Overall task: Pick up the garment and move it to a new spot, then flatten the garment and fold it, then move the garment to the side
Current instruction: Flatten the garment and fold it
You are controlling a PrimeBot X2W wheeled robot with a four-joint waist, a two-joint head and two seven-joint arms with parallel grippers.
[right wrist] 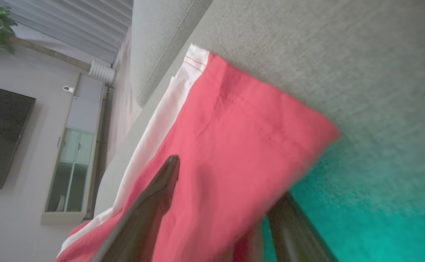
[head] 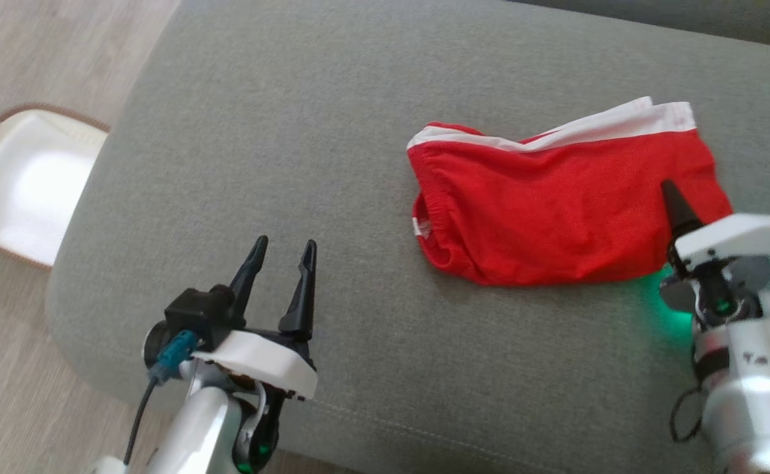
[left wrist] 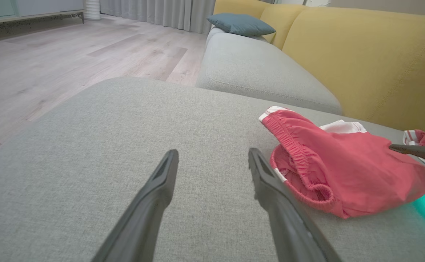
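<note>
Red garment (head: pixel 556 217) edge blurred at right hand (right wrist: pixel 230 178); one finger partly hidden.

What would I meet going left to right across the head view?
white basket on the floor → left gripper → red garment → right gripper at the garment's right edge

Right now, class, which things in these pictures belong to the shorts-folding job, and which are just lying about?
Belongs to the job:
red shorts
grey seat under them
left gripper, open
right gripper, open at the shorts' edge

Just lying about:
basket on the floor
blue cushion
striped cloth beside the shorts
yellow sofa back
</note>
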